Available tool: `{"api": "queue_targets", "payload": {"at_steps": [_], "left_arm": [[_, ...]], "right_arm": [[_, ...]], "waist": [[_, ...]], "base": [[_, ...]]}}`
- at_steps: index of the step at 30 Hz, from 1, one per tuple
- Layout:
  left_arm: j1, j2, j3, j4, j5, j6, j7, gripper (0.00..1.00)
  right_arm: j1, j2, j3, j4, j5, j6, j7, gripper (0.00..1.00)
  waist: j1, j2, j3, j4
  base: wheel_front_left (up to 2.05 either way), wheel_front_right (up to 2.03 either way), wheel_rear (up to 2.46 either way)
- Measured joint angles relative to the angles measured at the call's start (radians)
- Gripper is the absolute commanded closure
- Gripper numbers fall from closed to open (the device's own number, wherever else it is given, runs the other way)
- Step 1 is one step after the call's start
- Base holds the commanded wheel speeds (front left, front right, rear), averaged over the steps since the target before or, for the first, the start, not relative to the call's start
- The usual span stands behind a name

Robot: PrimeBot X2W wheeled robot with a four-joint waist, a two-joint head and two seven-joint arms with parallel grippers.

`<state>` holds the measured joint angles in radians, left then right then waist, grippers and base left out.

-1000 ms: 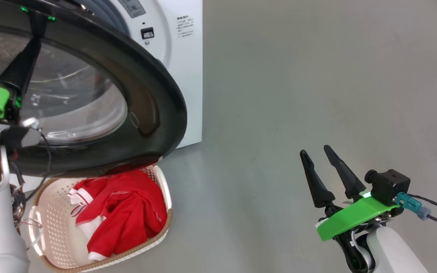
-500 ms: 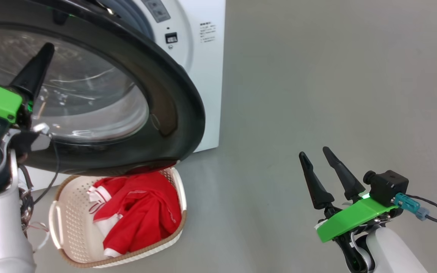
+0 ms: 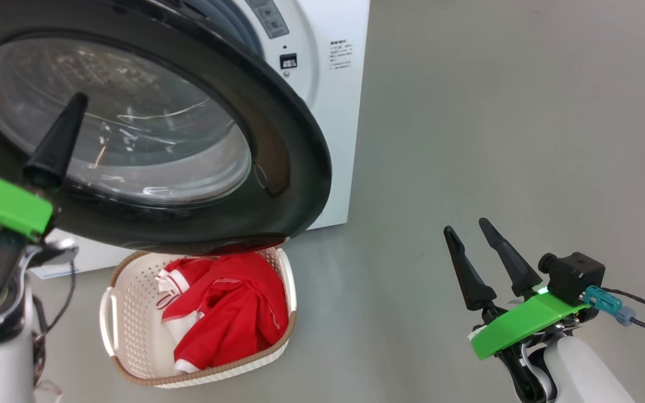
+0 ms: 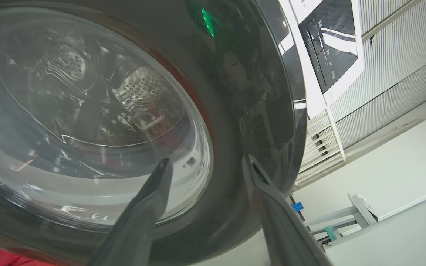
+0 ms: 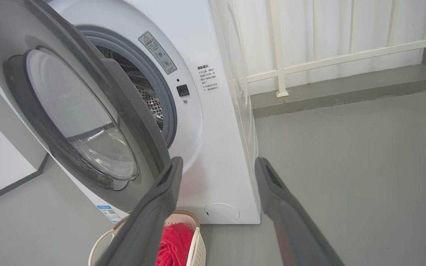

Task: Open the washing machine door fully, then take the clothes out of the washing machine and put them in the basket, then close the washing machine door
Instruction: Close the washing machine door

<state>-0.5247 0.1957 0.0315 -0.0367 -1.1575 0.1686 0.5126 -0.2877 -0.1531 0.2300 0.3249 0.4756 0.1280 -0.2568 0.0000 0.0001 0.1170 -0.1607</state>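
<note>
Left wrist view: found the washing machine door (image 4: 98, 111) close ahead of the left gripper (image 4: 206, 160), its two fingers spread apart with nothing between them, one lying over the bulging glass, the other over the glossy black rim. Could not tell whether either tip touched. Made out the perforated drum (image 4: 139, 85) through the glass.

In the head view, noted the door standing partly open from the washing machine (image 3: 339, 112), one dark finger of the left gripper raised before the glass. Spotted the basket (image 3: 126, 324) on the grey floor (image 3: 496, 112) under the door's lower edge, below and beside the left arm, the clothes (image 3: 233, 313) heaped inside, red with white trim. Found the right gripper (image 3: 466, 225) well apart from door and basket, off to their right above bare floor, fingers parted and empty, a green bracket (image 3: 524, 327) behind them.

In the right wrist view, looked past those parted fingers to the machine's white front, the open door left of them, the basket low beneath, a white railing (image 5: 309, 62) beyond.
</note>
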Motion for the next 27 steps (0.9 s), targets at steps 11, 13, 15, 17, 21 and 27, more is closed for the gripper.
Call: {"api": "queue_targets", "payload": {"at_steps": [11,13,15,17,21,27], "left_arm": [[0.169,0.025,0.039,-0.069,0.111,-0.104,-0.185,0.0],[0.226,0.026,0.042,-0.081,0.162,-0.125,-0.253,0.0],[0.266,0.025,0.04,-0.082,0.201,-0.148,-0.296,0.0],[0.305,0.026,0.032,-0.082,0.242,-0.168,-0.337,0.0],[0.366,0.023,0.024,-0.075,0.315,-0.19,-0.424,0.0],[0.433,0.001,0.011,-0.027,0.412,-0.197,-0.565,0.0]], "right_arm": [[0.002,-0.003,-0.015,-0.004,0.0,0.0,0.0,0.0],[0.002,-0.006,-0.017,-0.007,0.0,0.0,0.0,0.0],[0.002,-0.009,-0.02,-0.007,0.0,0.0,0.0,0.0],[0.002,-0.012,-0.021,-0.008,0.0,0.0,0.0,0.0],[0.002,-0.016,-0.022,-0.008,0.0,0.0,0.0,0.0],[0.003,-0.02,-0.022,-0.01,0.0,0.0,0.0,0.0]], "waist": [[0.0,0.0,-0.002,0.028],[0.0,-0.0001,-0.001,0.036],[0.0,0.0,0.0,0.041],[0.0,0.0,0.0,0.047],[0.0,0.0,-0.001,0.055],[0.0,0.0,-0.006,0.067]], "base": [[0.0,0.0,0.0],[0.0,0.0,0.0],[0.0,0.0,0.0],[0.0,0.0,0.0],[0.0,0.0,0.0],[0.0,0.0,0.0]]}}
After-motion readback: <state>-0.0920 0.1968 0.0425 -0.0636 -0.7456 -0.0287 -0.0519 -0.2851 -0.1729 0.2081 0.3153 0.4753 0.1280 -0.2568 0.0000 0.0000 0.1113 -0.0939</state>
